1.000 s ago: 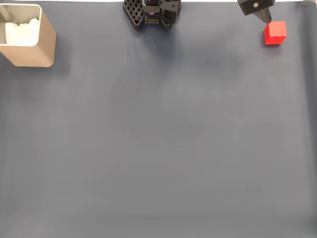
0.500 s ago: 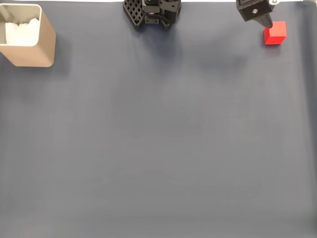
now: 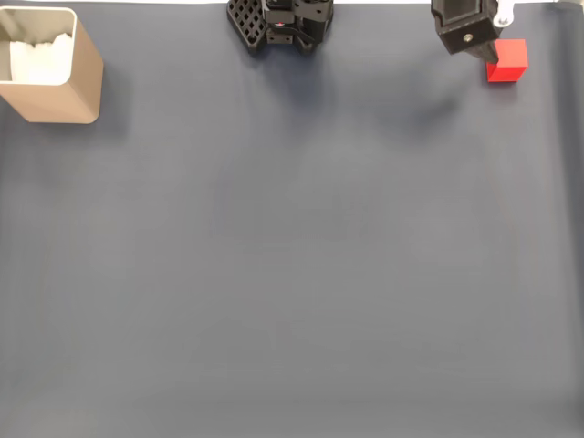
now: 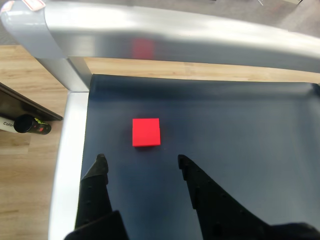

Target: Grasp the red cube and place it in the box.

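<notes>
A white strip (image 4: 9, 123) at the left edge of the wrist view, lying on the wooden floor well to the left of the gripper (image 4: 141, 162) and just behind a black cylinder (image 4: 31, 125), carries dark lettering that begins "Ca"; the rest is cut off by the frame. No other text, label, brand, number or sign can be read in either view.
</notes>
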Motion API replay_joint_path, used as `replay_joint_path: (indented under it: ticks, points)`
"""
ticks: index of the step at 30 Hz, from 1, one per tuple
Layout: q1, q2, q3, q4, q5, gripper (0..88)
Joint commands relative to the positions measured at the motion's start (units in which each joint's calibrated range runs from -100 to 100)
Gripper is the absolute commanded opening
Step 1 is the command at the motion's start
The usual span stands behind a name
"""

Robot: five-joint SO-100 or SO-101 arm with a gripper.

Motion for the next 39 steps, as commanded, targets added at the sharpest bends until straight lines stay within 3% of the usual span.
replay_joint_path:
  ticks: [1,39]
  points:
    - [-0.52,0.83,-0.77,-2.52,-0.15,33.4]
    - [-2.87,13.31,2.78,-19.41,0.59,34.2]
